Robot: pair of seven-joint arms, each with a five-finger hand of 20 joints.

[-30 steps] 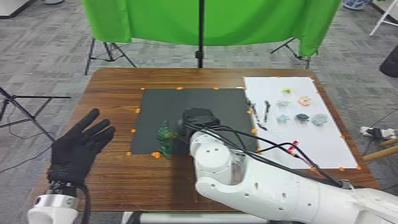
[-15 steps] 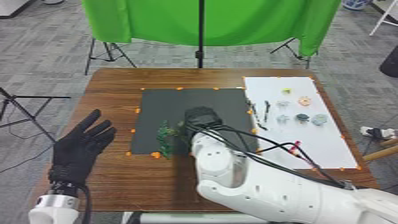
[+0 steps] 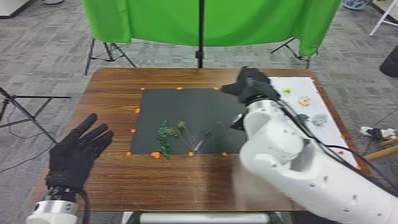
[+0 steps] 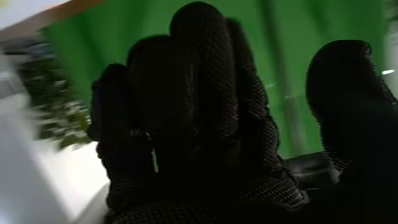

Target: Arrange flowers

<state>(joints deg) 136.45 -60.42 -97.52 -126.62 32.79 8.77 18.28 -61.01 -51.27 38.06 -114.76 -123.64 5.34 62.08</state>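
The right hand [image 3: 252, 85] has left the middle of the dark mat [image 3: 167, 104], where it was half a second ago, and is now over the mat's far right corner and the neighbouring part of the white sheet [image 3: 336, 135]. With the hand gone from there, the branching sprig [image 3: 187, 139] lies uncovered on the mat, while the right arm now covers the dark twigs seen earlier on the sheet. The left hand [image 3: 75, 155] is in much the same place as before, at the left side of the counter [image 3: 107, 100], its fingers straight and spread. In the right wrist view, the right hand [image 4: 200, 135] is open, its fingers long and close together and the thumb well apart from them, with nothing seen in its grasp. On the mat, the leafy green sprig [image 3: 163, 139] has its long axis running from near to far, just left of the branching sprig. The latter's stems draw together at the near end and fan out toward the far side, one branch leaning left, another right. On the sheet lie a yellow flower [image 3: 287, 91], a peach flower [image 3: 305, 101] and a pale blue-green flower [image 3: 320, 119].
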